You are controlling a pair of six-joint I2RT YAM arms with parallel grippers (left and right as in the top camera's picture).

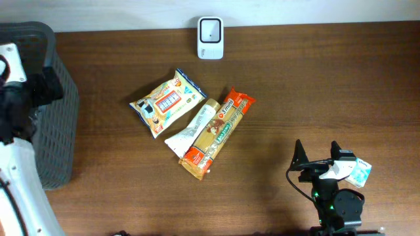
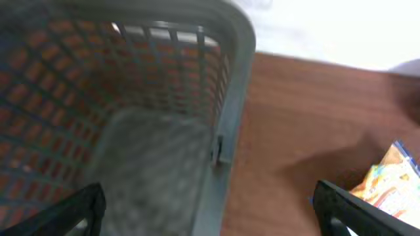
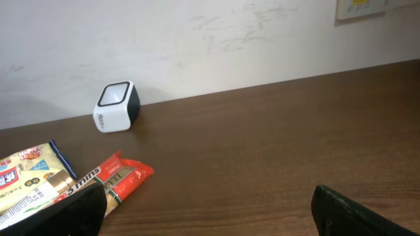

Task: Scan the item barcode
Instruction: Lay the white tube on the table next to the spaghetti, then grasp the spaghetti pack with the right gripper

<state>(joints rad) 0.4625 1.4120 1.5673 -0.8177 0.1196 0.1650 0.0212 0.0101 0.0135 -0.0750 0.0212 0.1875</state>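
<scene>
Three items lie together mid-table: a blue and yellow snack pack, a white tube and an orange packet. The white barcode scanner stands at the table's far edge, apart from them. My left gripper is open with nothing between its fingers; it hangs above the rim of the grey basket, and the snack pack shows off to its right. My right gripper is open and holds nothing, low over bare wood. Ahead of it to the left are the orange packet and the scanner.
The grey mesh basket fills the table's left edge, with the left arm over it. The right arm sits at the front right, a small white and teal object beside it. A white wall backs the table.
</scene>
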